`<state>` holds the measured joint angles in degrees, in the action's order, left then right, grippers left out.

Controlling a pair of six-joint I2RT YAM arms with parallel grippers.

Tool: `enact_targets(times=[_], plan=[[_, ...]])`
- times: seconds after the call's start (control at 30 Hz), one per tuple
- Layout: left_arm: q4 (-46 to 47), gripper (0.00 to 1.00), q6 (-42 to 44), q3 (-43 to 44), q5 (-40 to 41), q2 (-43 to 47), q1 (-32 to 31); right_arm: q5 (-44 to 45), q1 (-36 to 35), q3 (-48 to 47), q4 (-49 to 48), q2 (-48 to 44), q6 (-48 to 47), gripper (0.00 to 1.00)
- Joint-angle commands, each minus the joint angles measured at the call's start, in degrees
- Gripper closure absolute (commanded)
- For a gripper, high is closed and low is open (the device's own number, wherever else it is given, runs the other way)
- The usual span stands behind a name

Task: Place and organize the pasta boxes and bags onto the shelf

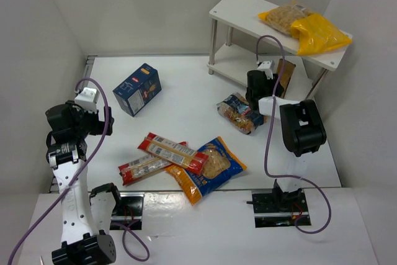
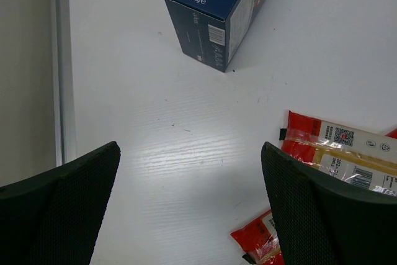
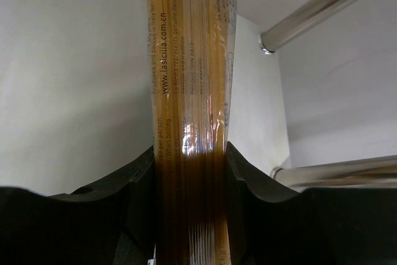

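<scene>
Right wrist: the right gripper [image 3: 191,175] clamps matte black jaws on a slim, glossy clear spaghetti pack [image 3: 189,60] beside the round silver legs of the shelf [image 3: 322,7]. The left gripper [image 2: 192,209] gapes wide above the smooth white table [image 2: 155,128], near the dark blue carton [image 2: 214,10].

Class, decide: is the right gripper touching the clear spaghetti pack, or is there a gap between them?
Touching. The right wrist view shows the right gripper clamped against both sides of the spaghetti pack, with no gap on either side.
</scene>
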<state>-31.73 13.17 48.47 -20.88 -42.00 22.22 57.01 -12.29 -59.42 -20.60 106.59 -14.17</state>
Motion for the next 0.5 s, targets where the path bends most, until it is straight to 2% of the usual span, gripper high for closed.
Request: enact_targets(times=[0.0,0.47], plan=[[1.40,0.00,-0.25,-0.22,-1.26,0.87,0.37,6.18,2.27,-1.14,-11.92,-1.12,-0.59,1.00],[1.40,0.00,-0.25,-0.22,-1.26,0.87,0.37,6.18,7.72,-2.19,-13.58,1.16,-0.59,1.00]])
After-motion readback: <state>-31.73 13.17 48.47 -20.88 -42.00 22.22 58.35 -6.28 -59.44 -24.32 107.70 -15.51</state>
